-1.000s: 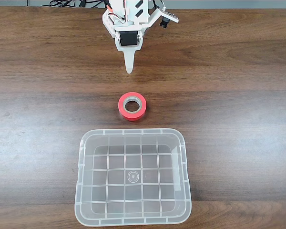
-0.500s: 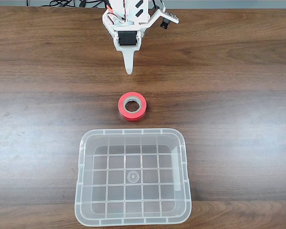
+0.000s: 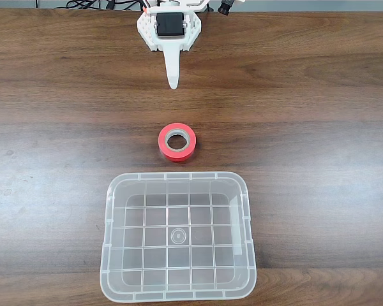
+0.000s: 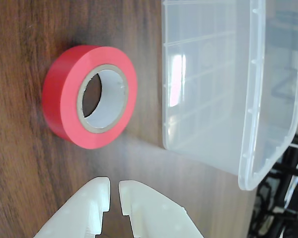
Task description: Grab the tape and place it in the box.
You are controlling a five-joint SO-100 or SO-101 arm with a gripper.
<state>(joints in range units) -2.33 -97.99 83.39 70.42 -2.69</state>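
Observation:
The tape (image 3: 177, 141) is a red-orange roll with a tan core, lying flat on the wooden table just above the box (image 3: 110, 217) in the fixed view. The clear box stands empty, showing its grid bottom. My white gripper (image 3: 172, 81) hangs at the top centre, its tip pointing toward the tape with bare wood between them. In the wrist view the tape (image 4: 69, 96) lies ahead of the gripper (image 4: 114, 191), whose fingers stand nearly together with only a thin slit and nothing between them. The box (image 4: 253, 99) lies to the tape's right there.
The brown wooden table (image 3: 319, 127) stretches wide on both sides of the tape and box. Dark cables (image 3: 89, 4) lie along the far edge behind the arm. The box's lower rim sits close to the near table edge.
The gripper has turned at the wrist and its tip has drawn back slightly toward the top edge. Tape and box have not moved.

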